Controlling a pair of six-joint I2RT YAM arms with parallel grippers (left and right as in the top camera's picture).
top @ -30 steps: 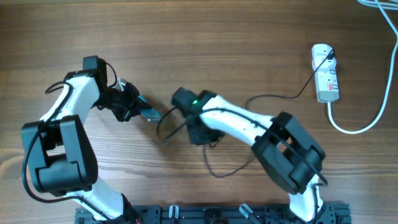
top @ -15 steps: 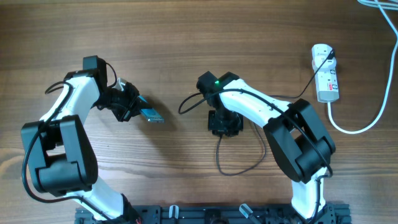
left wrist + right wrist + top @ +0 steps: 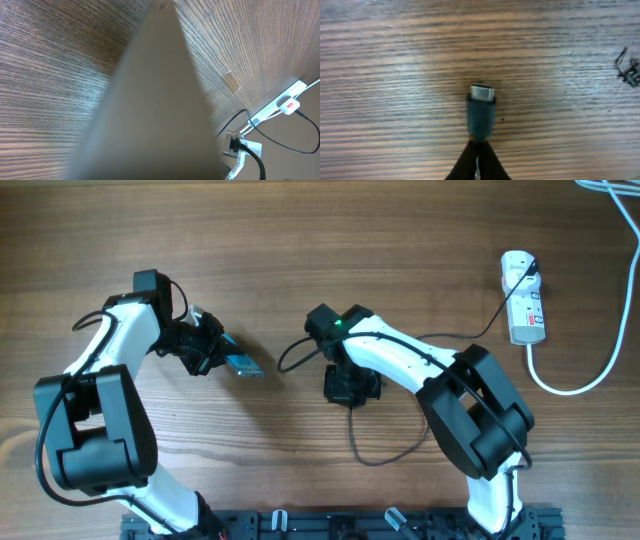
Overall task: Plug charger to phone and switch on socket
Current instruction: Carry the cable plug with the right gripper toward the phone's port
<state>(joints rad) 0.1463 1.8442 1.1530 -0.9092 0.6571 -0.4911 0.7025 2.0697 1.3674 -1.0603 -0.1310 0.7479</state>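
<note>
A brown wood-grain surface (image 3: 400,240) carries everything. The thin black charger (image 3: 481,112) shows its dark connector and bright metal tip jutting straight ahead of the right hand (image 3: 477,152), whose fingers are pressed together on the cable just behind the connector. The cable loops back behind that hand toward the white oblong plastic socket (image 3: 524,298), well apart on its right, where a thicker white cable (image 3: 585,375) trails off.

The slim teal-screened phone (image 3: 240,365) sticks out of the left hand (image 3: 212,348), which is clamped on it. Its free end points toward the right hand, and bare wood lies between them.

The plugging step looks to be in hand. Next, the tip must cross to the phone's free end, line up flat with its port, which is too small to see, and push in. The socket's switch comes after. No container is in view.
</note>
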